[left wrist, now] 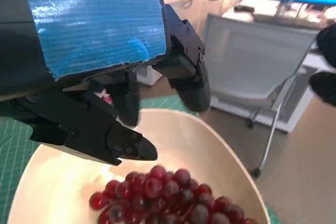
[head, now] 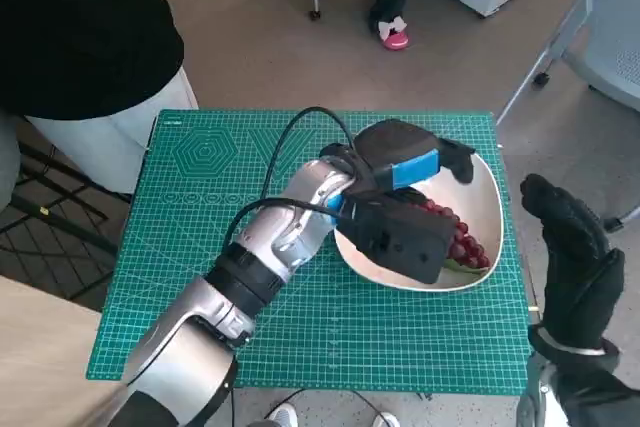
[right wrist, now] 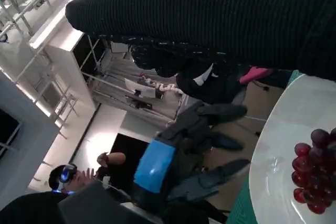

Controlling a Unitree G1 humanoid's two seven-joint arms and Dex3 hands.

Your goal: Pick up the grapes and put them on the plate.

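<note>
White plate (head: 487,192) sits on the green gridded cutting mat (head: 200,237) at its right side. It holds one bunch of dark red grapes (head: 462,239), lying toward the plate's near right rim. Left hand (head: 400,169), black with blue tape across its back, hovers over the plate; fingers spread apart, nothing held, grapes just below its fingertips (left wrist: 128,145), no contact visible. Right hand (head: 570,262) in its black knitted glove is raised beyond the mat's right edge, fingers loosely open, empty.
</note>
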